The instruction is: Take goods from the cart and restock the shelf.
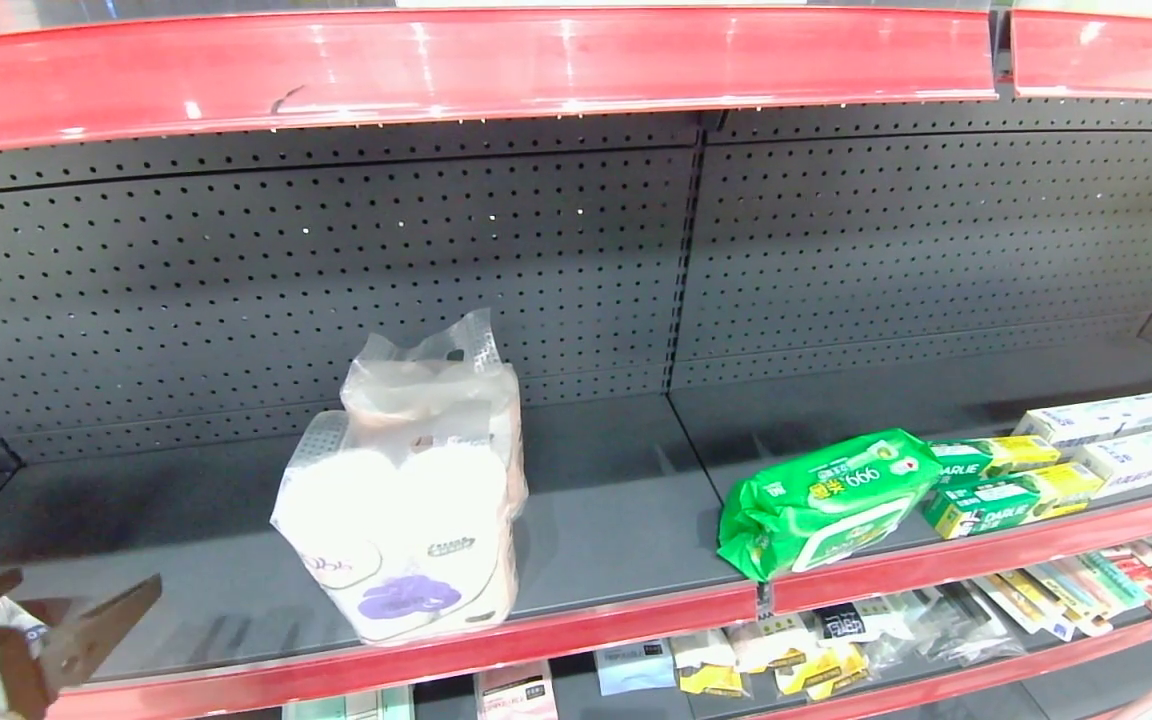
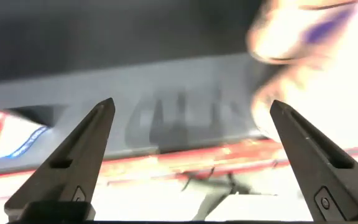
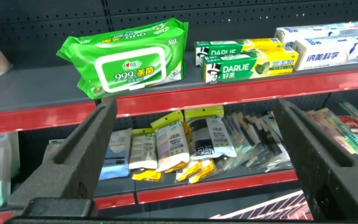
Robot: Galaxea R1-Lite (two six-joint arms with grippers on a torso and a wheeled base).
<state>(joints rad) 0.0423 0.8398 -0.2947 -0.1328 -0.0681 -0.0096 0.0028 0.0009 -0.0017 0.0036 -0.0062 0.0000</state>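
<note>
Left gripper (image 2: 191, 106): fingers spread wide, nothing held; arm low at the left end of the shelf (image 1: 616, 520), level with its front edge. Right gripper (image 3: 194, 102): wide open, empty, facing the shelf front. Toilet roll pack (image 1: 406, 540) upright at front edge, left bay. Green wipes pack (image 1: 821, 500) at right bay's front left corner, toothpaste boxes (image 1: 1011, 485) just beside. Right wrist view: small packets (image 3: 179, 146) on the lower shelf (image 3: 185, 190)
</note>
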